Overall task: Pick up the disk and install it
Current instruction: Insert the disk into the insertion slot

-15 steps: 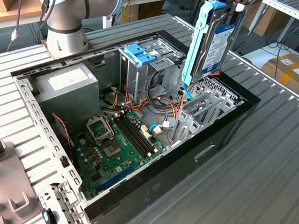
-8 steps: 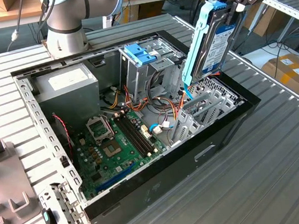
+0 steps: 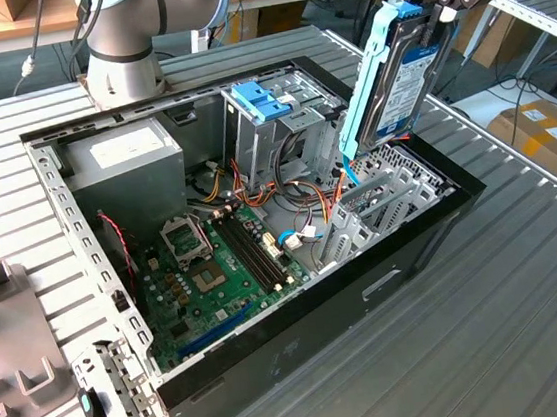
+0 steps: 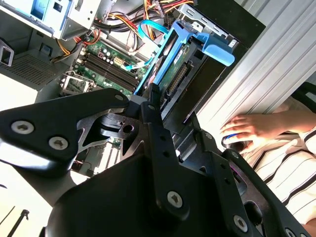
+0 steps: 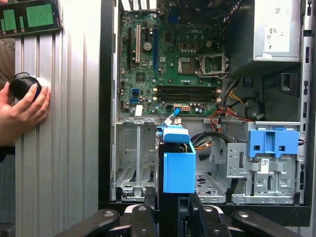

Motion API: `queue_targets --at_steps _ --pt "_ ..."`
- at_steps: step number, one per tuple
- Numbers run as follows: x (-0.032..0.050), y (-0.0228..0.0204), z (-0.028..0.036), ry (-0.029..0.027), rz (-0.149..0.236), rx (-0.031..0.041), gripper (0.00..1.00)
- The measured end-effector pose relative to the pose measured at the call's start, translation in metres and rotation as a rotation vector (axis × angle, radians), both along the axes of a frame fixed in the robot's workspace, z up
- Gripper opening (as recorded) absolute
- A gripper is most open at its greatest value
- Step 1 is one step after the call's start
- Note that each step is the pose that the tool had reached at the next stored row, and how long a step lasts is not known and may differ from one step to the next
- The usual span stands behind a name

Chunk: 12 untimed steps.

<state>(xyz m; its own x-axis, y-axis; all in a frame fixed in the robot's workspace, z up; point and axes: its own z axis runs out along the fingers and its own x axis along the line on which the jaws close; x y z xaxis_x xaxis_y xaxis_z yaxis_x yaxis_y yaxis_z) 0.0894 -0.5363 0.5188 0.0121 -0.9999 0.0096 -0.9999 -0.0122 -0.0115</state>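
Observation:
The disk point(image 3: 400, 79), silver-grey with a white and blue label and blue side rails, hangs tilted on edge above the open computer case point(image 3: 300, 312). My gripper point(image 3: 425, 13) is shut on its upper end. The disk's lower end hovers just over the grey drive cage point(image 3: 378, 202) at the exterior view's right end of the case. In the first wrist view the disk's blue rail point(image 5: 177, 165) stands between my gripper's black fingers point(image 5: 143, 217), in front of the empty cage bays point(image 5: 133, 163). In the second wrist view the disk point(image 4: 170, 64) runs edge-on away from the gripper point(image 4: 154, 101).
Inside the case lie the motherboard point(image 3: 215, 266), loose cables point(image 3: 297, 196), a grey power-supply box point(image 3: 127, 155) and a blue bracket point(image 3: 258, 98) atop a cage. A person's hand point(image 5: 22, 111) rests on a black knob on the ribbed table beside the case. Grey fixtures point(image 3: 11, 330) sit at the exterior view's left.

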Motion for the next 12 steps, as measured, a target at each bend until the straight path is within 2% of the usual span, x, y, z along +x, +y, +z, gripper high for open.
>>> queue_targets --at_steps 3,6,12 --pt "0.0000 -0.0004 -0.0001 0.0000 0.000 0.0001 0.35" --pt "0.0000 -0.0042 -0.0004 0.0000 0.000 0.0001 0.35" --pt "0.0000 -0.0062 -0.0133 -0.0008 0.000 0.0002 0.35"
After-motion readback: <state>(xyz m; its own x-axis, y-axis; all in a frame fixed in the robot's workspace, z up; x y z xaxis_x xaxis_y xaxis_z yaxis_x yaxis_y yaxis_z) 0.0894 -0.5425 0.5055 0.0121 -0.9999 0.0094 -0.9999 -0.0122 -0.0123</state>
